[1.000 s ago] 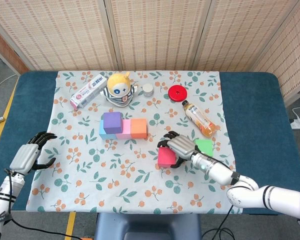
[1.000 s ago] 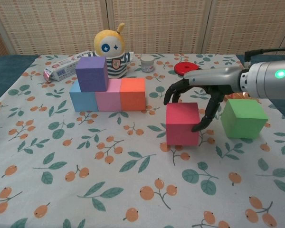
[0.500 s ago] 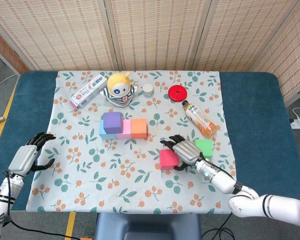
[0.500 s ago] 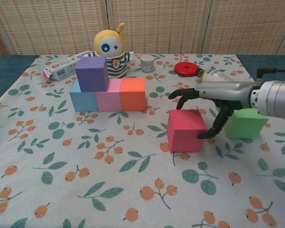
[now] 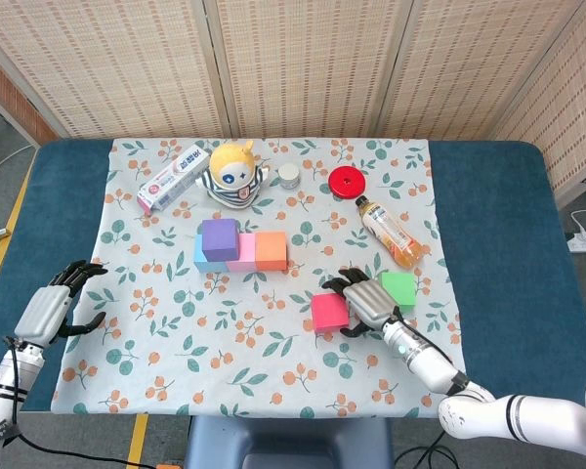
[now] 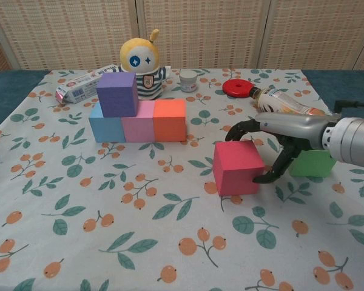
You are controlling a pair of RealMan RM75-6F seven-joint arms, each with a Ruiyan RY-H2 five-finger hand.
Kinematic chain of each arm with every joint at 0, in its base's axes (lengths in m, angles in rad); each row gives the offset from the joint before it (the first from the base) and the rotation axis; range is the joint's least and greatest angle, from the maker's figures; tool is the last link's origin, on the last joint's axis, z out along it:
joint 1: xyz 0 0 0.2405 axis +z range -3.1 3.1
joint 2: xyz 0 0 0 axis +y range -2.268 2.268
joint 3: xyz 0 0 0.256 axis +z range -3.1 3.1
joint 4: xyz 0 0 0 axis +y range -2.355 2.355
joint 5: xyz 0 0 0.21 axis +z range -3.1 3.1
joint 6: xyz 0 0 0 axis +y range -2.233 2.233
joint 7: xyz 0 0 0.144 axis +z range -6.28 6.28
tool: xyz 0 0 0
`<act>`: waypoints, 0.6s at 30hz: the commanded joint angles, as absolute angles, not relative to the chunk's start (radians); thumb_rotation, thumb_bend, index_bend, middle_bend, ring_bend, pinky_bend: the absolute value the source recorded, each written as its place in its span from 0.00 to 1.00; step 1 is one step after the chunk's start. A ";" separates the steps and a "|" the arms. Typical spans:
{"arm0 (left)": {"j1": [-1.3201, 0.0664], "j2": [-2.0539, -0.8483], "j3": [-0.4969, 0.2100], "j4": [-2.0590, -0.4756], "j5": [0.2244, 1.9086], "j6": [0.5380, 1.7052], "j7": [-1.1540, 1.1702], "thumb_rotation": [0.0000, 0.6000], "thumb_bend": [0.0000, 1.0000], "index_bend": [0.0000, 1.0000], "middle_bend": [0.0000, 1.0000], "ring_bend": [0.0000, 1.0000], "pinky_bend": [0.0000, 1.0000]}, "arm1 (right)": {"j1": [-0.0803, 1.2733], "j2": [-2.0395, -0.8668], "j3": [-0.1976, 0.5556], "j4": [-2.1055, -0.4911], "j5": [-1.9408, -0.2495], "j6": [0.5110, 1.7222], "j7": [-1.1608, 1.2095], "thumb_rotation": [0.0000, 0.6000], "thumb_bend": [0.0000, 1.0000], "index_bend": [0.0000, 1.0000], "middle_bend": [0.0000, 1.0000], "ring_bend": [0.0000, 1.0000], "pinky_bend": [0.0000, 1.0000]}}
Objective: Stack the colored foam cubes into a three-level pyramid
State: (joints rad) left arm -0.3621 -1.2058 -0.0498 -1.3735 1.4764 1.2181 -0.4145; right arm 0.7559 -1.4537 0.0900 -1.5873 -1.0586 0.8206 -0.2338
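Note:
On the floral cloth stands a row of blue, pink and orange cubes, with a purple cube on the blue one. A red cube sits alone on the cloth, right of centre. My right hand hovers at its right side with fingers spread in a loose arch, holding nothing. Behind that hand, partly hidden, lies a green cube. My left hand hovers open at the table's left edge, seen only in the head view.
Along the back are a toothpaste box, a yellow doll, a small white jar and a red lid. An orange drink bottle lies just behind the green cube.
My right hand has let go of the red cube and slid to the right, off it; the cube now stands on the cloth. The left hand has barely moved.

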 commanded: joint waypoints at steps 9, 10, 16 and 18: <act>-0.355 -1.209 -0.039 -1.373 1.499 1.233 -0.414 1.00 0.32 0.22 0.15 0.08 0.15 | 0.745 -1.416 0.148 -1.627 -1.058 0.851 -0.172 1.00 0.13 0.45 0.27 0.04 0.00; -0.356 -1.209 -0.041 -1.375 1.499 1.232 -0.413 1.00 0.32 0.22 0.15 0.08 0.15 | 0.748 -1.391 0.163 -1.644 -1.060 0.845 -0.154 1.00 0.13 0.45 0.27 0.04 0.00; -0.363 -1.205 -0.048 -1.391 1.495 1.228 -0.395 1.00 0.32 0.22 0.15 0.08 0.15 | 0.793 -1.291 0.247 -1.678 -1.055 0.797 -0.097 1.00 0.13 0.45 0.27 0.04 0.00; -0.365 -1.205 -0.050 -1.396 1.492 1.225 -0.389 1.00 0.32 0.22 0.15 0.08 0.15 | 0.823 -1.277 0.274 -1.665 -1.037 0.763 -0.087 1.00 0.13 0.45 0.27 0.04 0.00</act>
State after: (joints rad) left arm -0.3644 -1.2049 -0.0490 -1.3950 1.4929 1.2259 -0.3904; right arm 0.7942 -1.2957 0.2490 -1.6690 -1.0526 0.7943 -0.1049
